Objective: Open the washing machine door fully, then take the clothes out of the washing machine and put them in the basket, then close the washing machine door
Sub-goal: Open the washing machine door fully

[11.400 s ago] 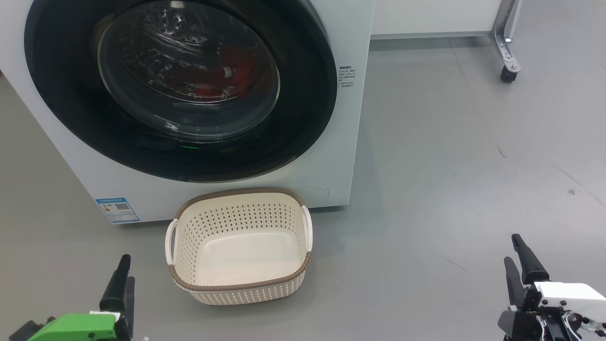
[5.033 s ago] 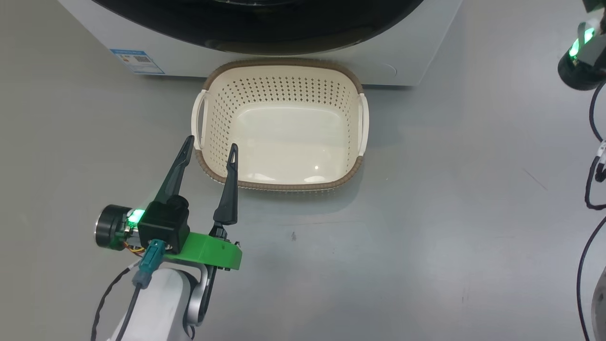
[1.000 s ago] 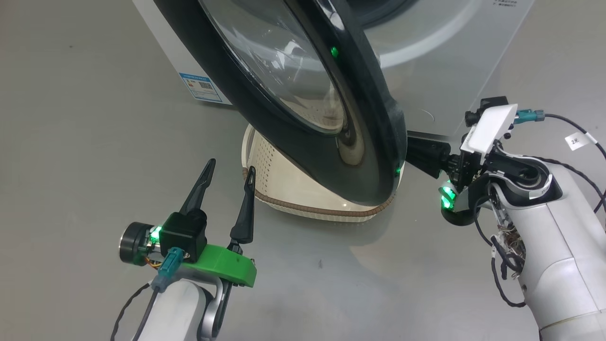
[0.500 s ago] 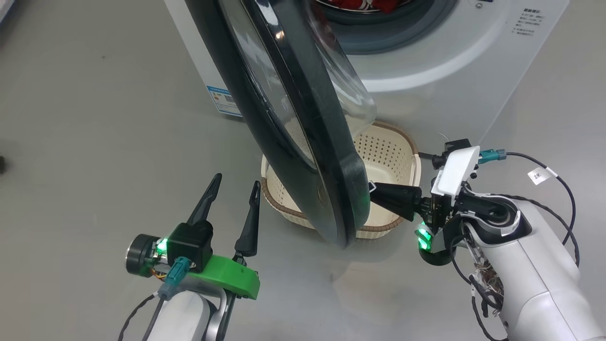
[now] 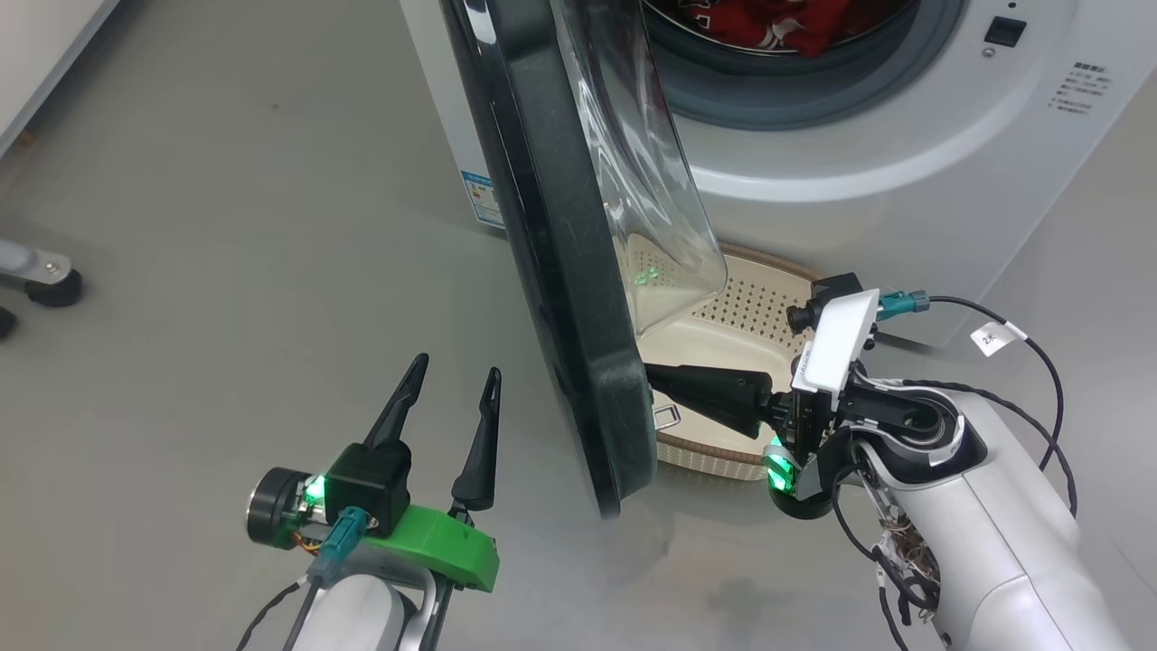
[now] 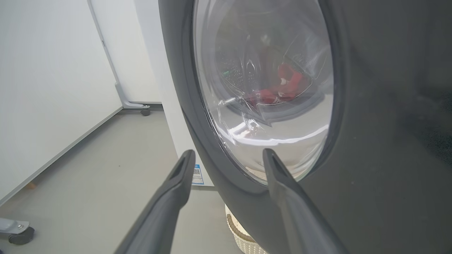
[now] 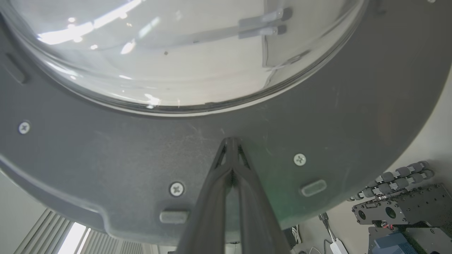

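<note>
washing machine door [image 5: 565, 298]: stood edge-on, top cut off
right gripper [image 7: 231, 141]: fingers together, tips at door's inner rim
left gripper [image 5: 449, 382]: fingers apart, empty
basket [image 5: 768, 298]: half hidden behind door
clothes [image 5: 786, 23]: lay in drum, cropped

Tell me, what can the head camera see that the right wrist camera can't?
Head view: the red clothes inside the washing machine, the basket and the left gripper. Right wrist view: small screws. Both: the washing machine door and the right gripper, jaws shut, tips at the door's inner side.
</note>
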Available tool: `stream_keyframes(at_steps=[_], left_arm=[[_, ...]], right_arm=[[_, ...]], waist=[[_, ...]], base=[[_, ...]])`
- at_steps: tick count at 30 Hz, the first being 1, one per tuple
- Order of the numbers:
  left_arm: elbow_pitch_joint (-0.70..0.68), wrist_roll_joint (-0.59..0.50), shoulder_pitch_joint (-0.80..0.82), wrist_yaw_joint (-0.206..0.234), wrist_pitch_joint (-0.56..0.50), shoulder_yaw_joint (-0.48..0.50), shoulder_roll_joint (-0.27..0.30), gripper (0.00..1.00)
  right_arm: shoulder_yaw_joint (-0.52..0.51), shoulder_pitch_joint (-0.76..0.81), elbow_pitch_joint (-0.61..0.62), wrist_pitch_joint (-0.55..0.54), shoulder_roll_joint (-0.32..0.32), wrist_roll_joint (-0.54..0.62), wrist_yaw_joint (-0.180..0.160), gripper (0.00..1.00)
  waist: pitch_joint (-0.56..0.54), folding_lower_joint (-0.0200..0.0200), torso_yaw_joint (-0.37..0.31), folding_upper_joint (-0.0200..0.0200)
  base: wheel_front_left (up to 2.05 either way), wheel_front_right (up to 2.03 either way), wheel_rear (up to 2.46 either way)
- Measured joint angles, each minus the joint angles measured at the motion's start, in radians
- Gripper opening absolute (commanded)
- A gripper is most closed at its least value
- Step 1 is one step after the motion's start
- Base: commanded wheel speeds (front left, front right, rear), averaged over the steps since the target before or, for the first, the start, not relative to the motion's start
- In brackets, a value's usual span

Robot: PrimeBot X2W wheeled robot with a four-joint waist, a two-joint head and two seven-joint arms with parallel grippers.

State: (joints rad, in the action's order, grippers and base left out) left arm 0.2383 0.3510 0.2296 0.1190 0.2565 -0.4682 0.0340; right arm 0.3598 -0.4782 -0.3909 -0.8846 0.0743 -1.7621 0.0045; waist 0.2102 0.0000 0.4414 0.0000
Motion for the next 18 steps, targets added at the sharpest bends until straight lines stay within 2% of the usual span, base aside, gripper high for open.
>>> stream_keyframes(at_steps=[18], left_arm=[[-0.003, 0.009, -0.018, 0.0, 0.0, 0.007, 0.0, 1.0]], right_arm=[[0.047, 0.054, 0.04, 0.028, -0.001, -0.015, -0.041, 0.0]], waist=[[-0.018, 0.0, 0.095, 0.0]], base=[[0.0, 0.0, 0.0]])
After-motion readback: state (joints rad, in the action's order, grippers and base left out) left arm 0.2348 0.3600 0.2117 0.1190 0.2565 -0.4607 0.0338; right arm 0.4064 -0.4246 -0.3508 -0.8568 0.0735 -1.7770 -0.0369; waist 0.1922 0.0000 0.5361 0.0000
